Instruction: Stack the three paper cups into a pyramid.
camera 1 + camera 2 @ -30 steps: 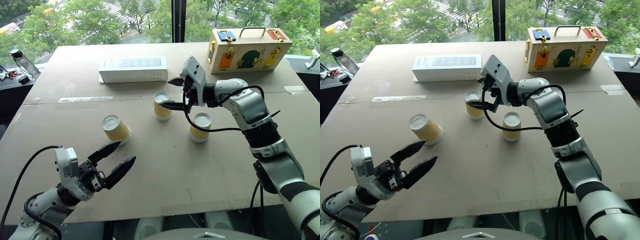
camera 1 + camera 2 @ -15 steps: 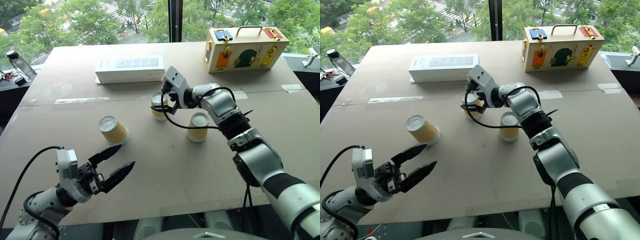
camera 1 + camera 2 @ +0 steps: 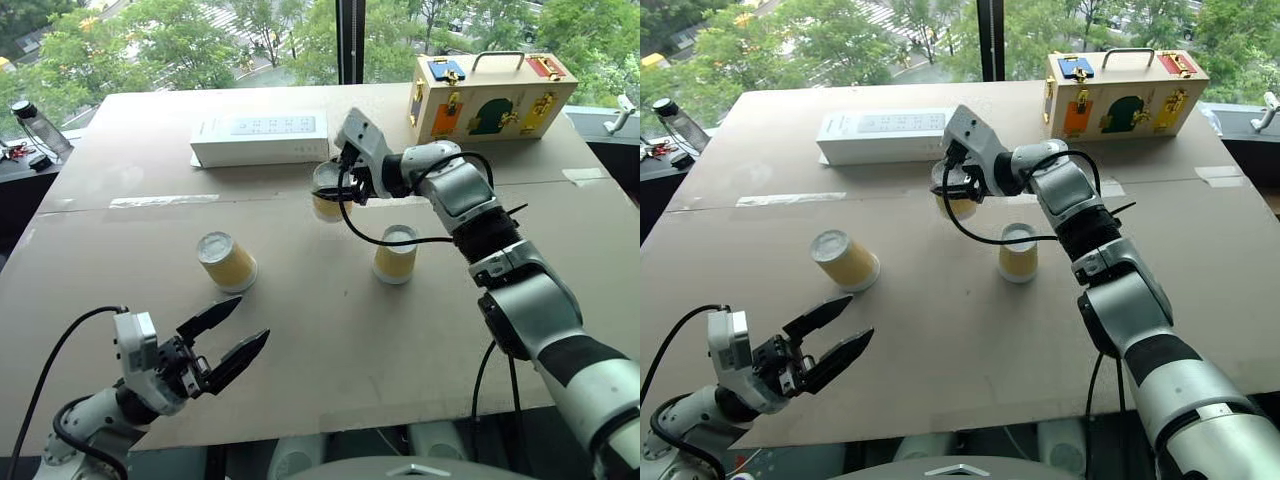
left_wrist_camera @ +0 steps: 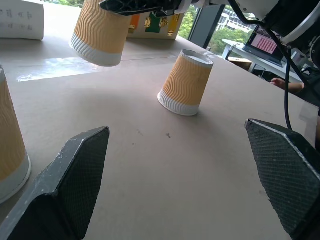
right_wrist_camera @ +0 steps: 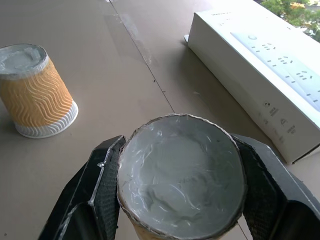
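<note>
Three paper cups with yellow-orange ribbed sides stand upside down or are carried that way. My right gripper (image 3: 330,186) is shut on one paper cup (image 3: 327,192), a black finger on each side, and holds it above the table in front of the white box. A second cup (image 3: 396,252) stands on the table just right of it and nearer me. The third cup (image 3: 227,260) stands alone to the left. My left gripper (image 3: 226,342) hangs open and empty near the table's front edge, short of the left cup. In the left wrist view the held cup (image 4: 102,30) floats off the table.
A long white box (image 3: 262,137) lies at the back, just behind the raised cup. A wooden box with coloured latches (image 3: 492,97) stands at the back right. A bottle (image 3: 40,122) sits off the table's far left corner. Bare cardboard tabletop (image 3: 330,330) spreads between the cups and me.
My right gripper closed on the middle cup and raised it off the table, a little toward the white box. The left gripper stayed open and sank slightly.
</note>
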{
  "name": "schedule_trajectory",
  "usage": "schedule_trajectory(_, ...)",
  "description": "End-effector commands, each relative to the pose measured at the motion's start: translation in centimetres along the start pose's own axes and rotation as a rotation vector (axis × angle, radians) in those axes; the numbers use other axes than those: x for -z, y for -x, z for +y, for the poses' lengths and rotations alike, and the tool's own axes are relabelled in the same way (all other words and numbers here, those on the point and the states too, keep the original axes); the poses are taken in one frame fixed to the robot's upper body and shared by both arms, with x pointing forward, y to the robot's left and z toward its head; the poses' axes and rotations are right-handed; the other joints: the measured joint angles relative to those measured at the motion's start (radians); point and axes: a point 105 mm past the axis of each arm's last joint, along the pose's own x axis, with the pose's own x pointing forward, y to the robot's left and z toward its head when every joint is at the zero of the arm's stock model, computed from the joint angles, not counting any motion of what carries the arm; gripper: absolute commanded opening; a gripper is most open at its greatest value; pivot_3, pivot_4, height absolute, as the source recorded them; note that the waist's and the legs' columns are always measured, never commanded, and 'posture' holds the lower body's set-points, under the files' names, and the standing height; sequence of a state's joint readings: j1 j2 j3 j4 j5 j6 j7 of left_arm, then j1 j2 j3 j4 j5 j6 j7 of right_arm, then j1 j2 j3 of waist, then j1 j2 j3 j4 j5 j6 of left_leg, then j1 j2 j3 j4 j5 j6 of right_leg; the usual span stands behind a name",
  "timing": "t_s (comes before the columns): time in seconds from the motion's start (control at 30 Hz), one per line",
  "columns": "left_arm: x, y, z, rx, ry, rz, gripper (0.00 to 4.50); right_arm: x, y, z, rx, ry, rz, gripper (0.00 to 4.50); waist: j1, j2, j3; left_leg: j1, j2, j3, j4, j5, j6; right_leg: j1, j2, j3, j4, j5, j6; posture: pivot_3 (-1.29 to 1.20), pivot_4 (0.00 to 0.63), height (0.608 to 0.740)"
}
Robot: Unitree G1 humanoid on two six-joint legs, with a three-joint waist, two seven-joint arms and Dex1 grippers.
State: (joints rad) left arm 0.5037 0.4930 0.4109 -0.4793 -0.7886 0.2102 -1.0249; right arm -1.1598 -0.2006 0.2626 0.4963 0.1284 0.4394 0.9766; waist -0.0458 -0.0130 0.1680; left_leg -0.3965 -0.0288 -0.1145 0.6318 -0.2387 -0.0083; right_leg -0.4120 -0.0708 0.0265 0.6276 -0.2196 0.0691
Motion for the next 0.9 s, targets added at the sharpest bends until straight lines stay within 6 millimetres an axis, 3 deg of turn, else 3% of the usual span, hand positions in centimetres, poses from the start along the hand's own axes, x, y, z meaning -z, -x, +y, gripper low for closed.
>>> schedule_trajectory(0.03, 0.0, 0.0, 0.4, 0.015, -0.011, -0.007, 4.50, -2.9, 1.6, 3.2, -0.117, 0.064, -0.068, 2.38, 0.002, 0.000, 0.000, 0.000, 0.000, -0.001, 0.000, 0.000, 0.000, 0.000, 0.000, 0.000, 0.000, 0.000, 0.000, 0.00, 0.150, 0.740)
schedule_trajectory(0.2, 0.1, -0.2, 0.8, 0.042, -0.007, 0.000, 4.50, -2.3, 1.8, 6.6, -0.178, 0.086, -0.019, 2.38, 0.002, 0.000, 0.000, 0.000, 0.000, 0.000, 0.000, 0.000, 0.000, 0.000, 0.000, 0.000, 0.000, 0.000, 0.000, 0.00, 0.150, 0.740)
schedule_trajectory(0.37, 0.1, -0.1, 1.2, 0.059, -0.008, 0.007, 4.50, 0.2, 1.6, 8.4, -0.199, 0.115, 0.073, 2.38, 0.004, -0.001, -0.001, 0.000, 0.000, 0.000, 0.001, 0.000, 0.000, 0.000, 0.000, 0.000, 0.001, 0.000, 0.000, 0.00, 0.150, 0.740)
schedule_trajectory(0.63, 0.2, -0.4, 1.0, 0.076, -0.007, 0.007, 4.50, 3.3, 2.4, 8.5, -0.192, 0.139, 0.183, 2.38, 0.005, -0.001, -0.001, 0.000, 0.000, 0.000, 0.001, 0.000, 0.000, 0.000, -0.001, 0.000, 0.001, 0.000, 0.000, 0.00, 0.150, 0.740)
schedule_trajectory(0.9, 0.2, -0.7, 0.9, 0.081, -0.006, 0.003, 4.50, 4.0, 2.5, 8.2, -0.192, 0.101, 0.195, 2.38, 0.005, -0.002, -0.001, 0.000, 0.000, 0.000, 0.001, 0.000, 0.000, 0.001, -0.001, 0.000, 0.000, 0.000, 0.000, 0.00, 0.150, 0.740)
